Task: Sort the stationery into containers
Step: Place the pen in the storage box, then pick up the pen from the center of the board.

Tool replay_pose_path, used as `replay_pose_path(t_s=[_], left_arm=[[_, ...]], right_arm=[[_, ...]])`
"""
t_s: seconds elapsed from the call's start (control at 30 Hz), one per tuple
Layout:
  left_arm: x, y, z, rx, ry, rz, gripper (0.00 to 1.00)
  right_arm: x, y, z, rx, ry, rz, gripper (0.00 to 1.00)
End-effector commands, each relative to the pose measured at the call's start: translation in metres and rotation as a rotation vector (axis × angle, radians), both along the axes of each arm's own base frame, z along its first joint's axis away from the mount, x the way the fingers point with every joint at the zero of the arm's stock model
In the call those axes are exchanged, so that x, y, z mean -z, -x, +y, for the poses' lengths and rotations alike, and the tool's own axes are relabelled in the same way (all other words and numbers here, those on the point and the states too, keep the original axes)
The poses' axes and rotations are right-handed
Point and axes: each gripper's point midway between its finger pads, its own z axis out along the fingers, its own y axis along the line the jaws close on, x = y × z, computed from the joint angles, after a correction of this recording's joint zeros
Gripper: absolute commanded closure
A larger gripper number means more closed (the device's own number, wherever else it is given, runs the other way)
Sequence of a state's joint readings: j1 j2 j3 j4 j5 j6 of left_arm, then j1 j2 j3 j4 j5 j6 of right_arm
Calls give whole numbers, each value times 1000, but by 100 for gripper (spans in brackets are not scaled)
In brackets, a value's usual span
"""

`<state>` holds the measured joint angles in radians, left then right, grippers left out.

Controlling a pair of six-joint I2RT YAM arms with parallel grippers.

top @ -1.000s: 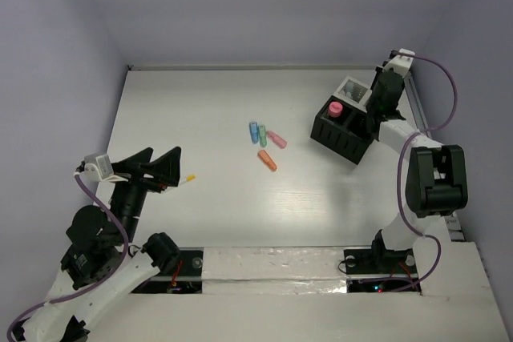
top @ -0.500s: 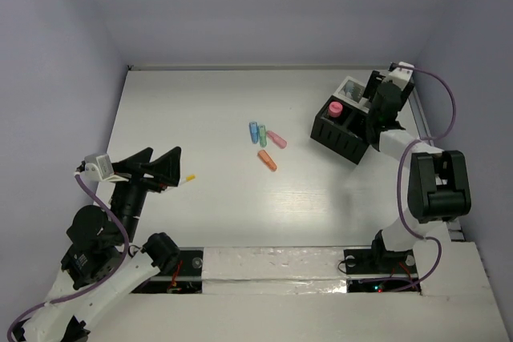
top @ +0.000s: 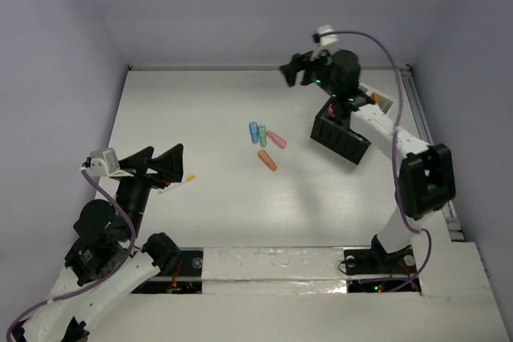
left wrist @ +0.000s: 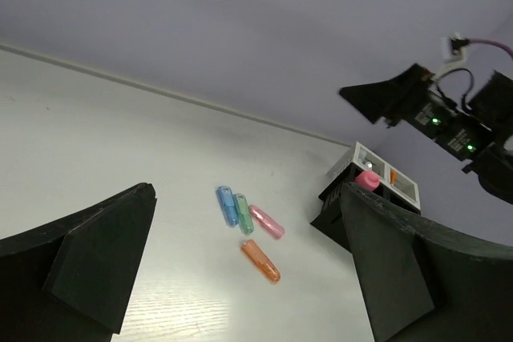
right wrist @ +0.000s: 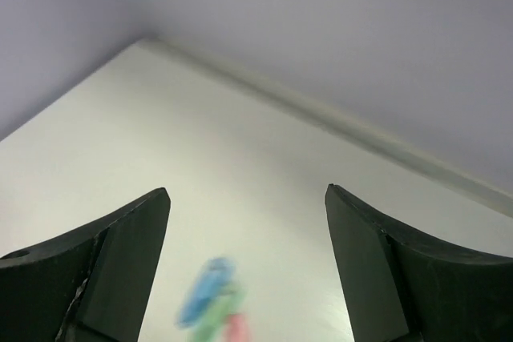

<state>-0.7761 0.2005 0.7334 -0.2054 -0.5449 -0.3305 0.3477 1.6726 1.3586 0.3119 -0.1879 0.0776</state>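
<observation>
Blue (top: pixel 253 130), green (top: pixel 262 134) and pink (top: pixel 276 139) stationery pens lie side by side mid-table, an orange one (top: pixel 268 160) just in front of them. A small yellow-tipped piece (top: pixel 190 176) lies beside my left gripper (top: pixel 164 154), which is open and empty. The containers, a black box (top: pixel 341 135) joined to a white tray (left wrist: pixel 362 152), stand at the back right. A pink cylinder (left wrist: pixel 368 179) stands in the box, and an orange piece (left wrist: pixel 393 175) lies in the tray. My right gripper (top: pixel 295 70) hangs open and empty left of the box, facing the blurred pens (right wrist: pixel 204 290).
The back wall and the left wall edge the white table. My right arm (top: pixel 377 122) reaches over the box and hides part of the tray in the top view. A taped strip (top: pixel 272 262) runs along the near edge between the arm bases.
My right gripper has opened wide and swung away from the white tray, up and to the left, past the black box. The left arm has barely shifted.
</observation>
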Motion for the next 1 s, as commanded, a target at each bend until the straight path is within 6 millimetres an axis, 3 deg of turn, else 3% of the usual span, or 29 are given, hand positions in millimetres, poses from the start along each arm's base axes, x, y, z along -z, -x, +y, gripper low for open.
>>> replay_pose_path(t_s=[0.0, 0.03, 0.07, 0.1, 0.13, 0.23, 0.27, 0.3, 0.37, 0.4, 0.43, 0.5, 0.73, 0.97], left_arm=[[-10, -4, 6, -44, 24, -21, 1], [-10, -5, 8, -54, 31, -22, 1], [-10, -5, 8, -59, 32, -22, 1], [-10, -5, 11, -75, 35, -20, 1], [-10, -6, 13, -84, 39, -16, 1], [-12, -5, 22, -125, 57, -16, 1], [-14, -3, 26, -132, 68, -24, 1], [-15, -2, 29, -144, 75, -26, 1], [-17, 0, 32, -150, 84, -36, 1], [-18, 1, 34, -156, 92, -40, 1], [-18, 1, 34, -155, 96, -42, 1], [-19, 2, 35, -154, 101, -45, 1], [-18, 2, 35, -155, 97, -45, 1], [-18, 3, 36, -155, 105, -48, 1]], right_arm=[[54, 72, 129, -541, 82, 183, 16], [80, 89, 167, -631, 104, 233, 16], [88, 99, 187, -687, 115, 246, 16], [82, 103, 206, -724, 125, 235, 15], [111, 120, 236, -786, 148, 286, 15], [121, 142, 277, -882, 199, 284, 13], [144, 159, 298, -928, 226, 313, 13], [138, 165, 309, -951, 235, 301, 13], [152, 174, 326, -961, 267, 309, 12], [176, 187, 338, -982, 297, 341, 12], [174, 190, 347, -988, 301, 327, 12], [200, 206, 359, -1011, 341, 353, 12], [239, 235, 376, -1052, 444, 369, 12], [273, 236, 378, -1008, 536, 364, 12]])
